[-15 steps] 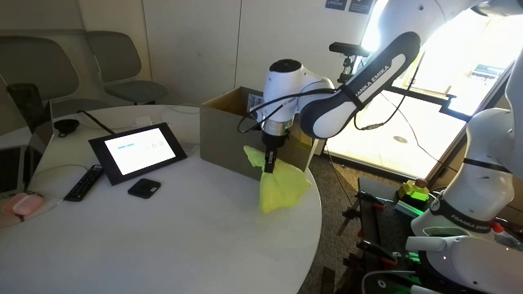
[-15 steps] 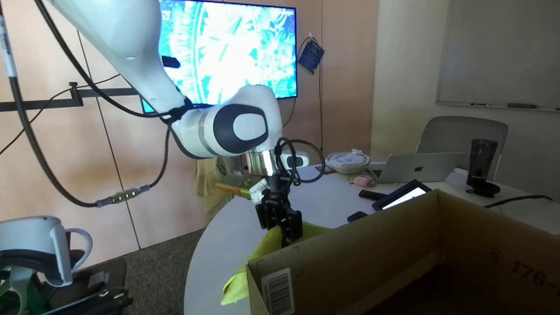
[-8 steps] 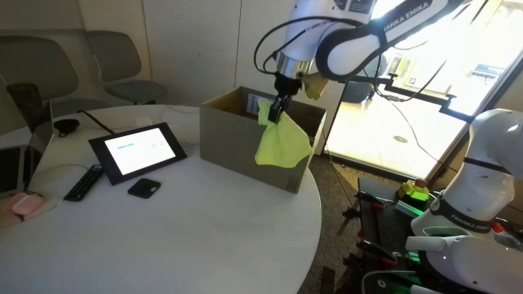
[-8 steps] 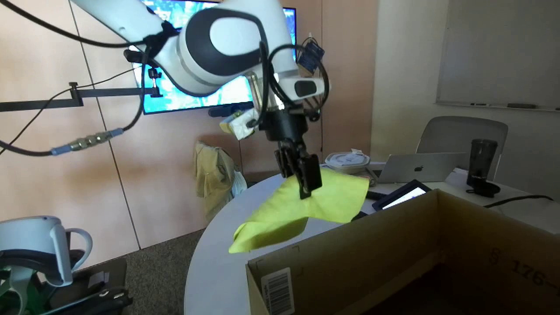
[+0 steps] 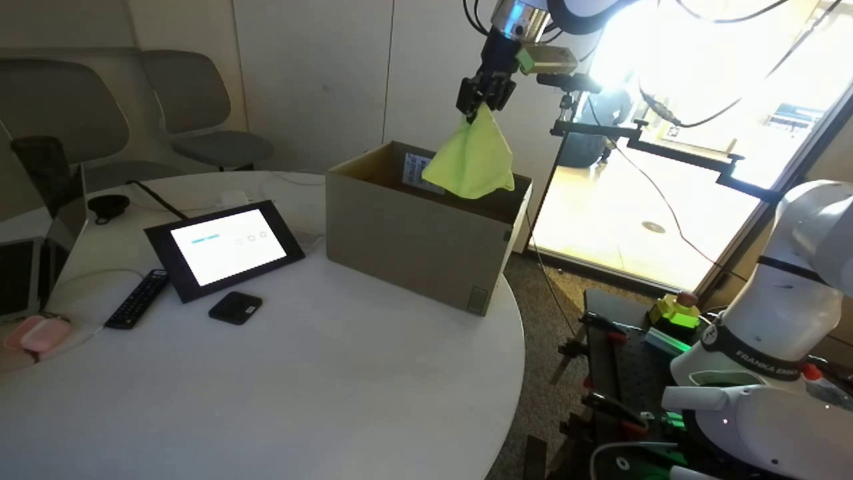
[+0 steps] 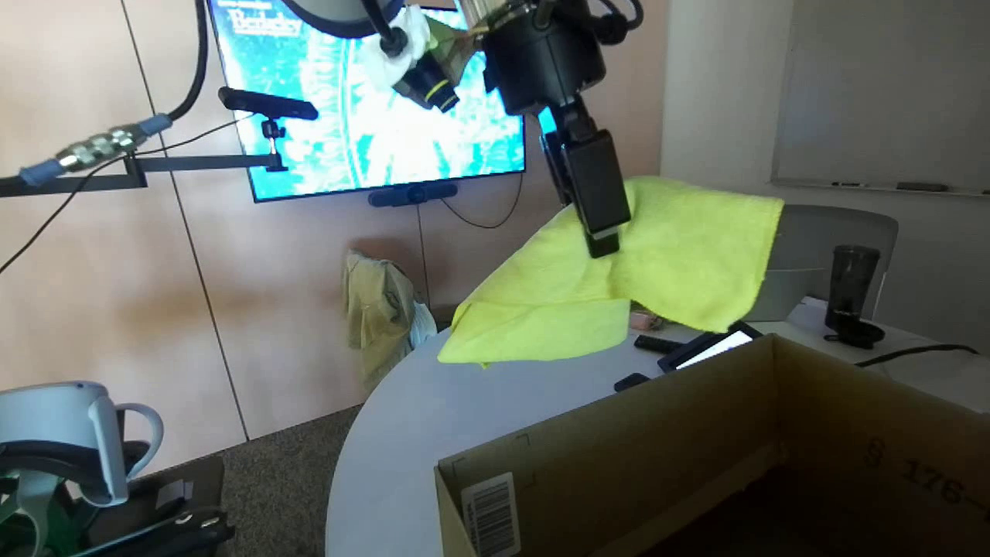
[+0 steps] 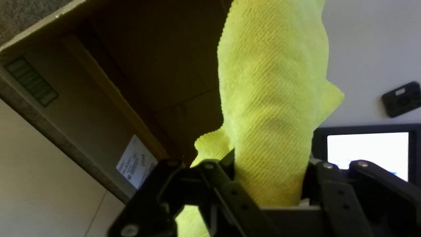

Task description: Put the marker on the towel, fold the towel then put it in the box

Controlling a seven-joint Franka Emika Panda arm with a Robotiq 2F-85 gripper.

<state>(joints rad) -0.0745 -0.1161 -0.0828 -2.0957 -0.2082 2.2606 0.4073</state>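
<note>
the gripper (image 5: 483, 109) is clamped on the towel (image 5: 470, 163), fabric pinched b/w its fingers (image 6: 597, 182). it's tilted a bit, tips down, up in the air well above the table (image 5: 300, 387). towel droops right under the gripper w/ loose corners fanning out, kinda tent-shaped in an exterior view, & in the wrist view a thick fold of it runs out from b/w the fingers.

box (image 5: 413, 230) is lower than the gripper & near it, sitting on the table w/ its top open. in an exterior view the towel covers part of the opening & a bit of the white label (image 5: 414, 170) on the inner wall. wrist view has box interior on one side of the cloth & table on the other, so tbh can't tell how much of it is over the opening. also in an exterior view there's a strip of table b/w the towel's bottom edge & the box rim, so the two look apart.

misc stuff, all lower than the gripper & off to one side of it: tablet (image 5: 226, 243) is nearest, then a small black block (image 5: 236, 307) & a remote (image 5: 138, 300), w/ a pink case (image 5: 40, 333) & part of a laptop (image 5: 18, 277) farthest out.
</note>
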